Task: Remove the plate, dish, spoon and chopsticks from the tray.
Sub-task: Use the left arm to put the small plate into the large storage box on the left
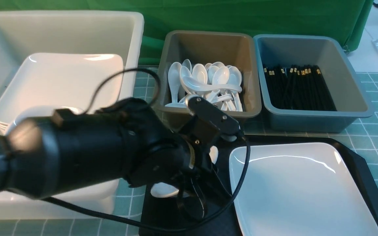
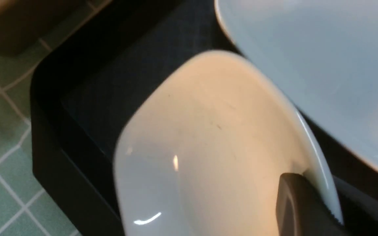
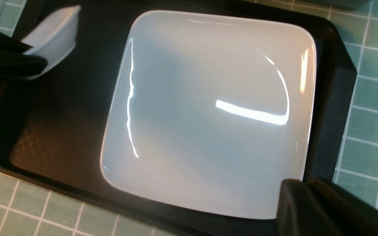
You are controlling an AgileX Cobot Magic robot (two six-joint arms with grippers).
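White tub: on the robot's left; holds a stack of large white plates, with smaller white ware at the near edge of the stack.
Tray: black, near centre-right, just in front of the two smaller tubs.
Plate: lies flat on the right part of the tray; untouched.
Grey tub: behind the tray; full of white spoons.
Blue tub: right of the grey tub; black chopsticks lie in a row inside.
Spoon and chopsticks on tray: none seen in any view. Judged already cleared, though the left arm hides part of the tray.
Dish: on the left part of the tray, just beside the plate's edge. Cannot tell whether it is resting or just lifted.
Left gripper: down over the dish, jaws pinching its rim. One finger sits inside the rim, the other outside it.
Right gripper: above the near right corner of the plate, apart from it. Nothing seen between its fingers; cannot tell whether they are pressed together.
Step in hand: removal of the dish, grip just made. The plate is left to do.
Next move calls for: a straight lift so the dish clears the tray rim and does not scrape the plate, then a carry left to the white tub. The rim is glossy and the pinch narrow, so keep the dish level and set it down gently.
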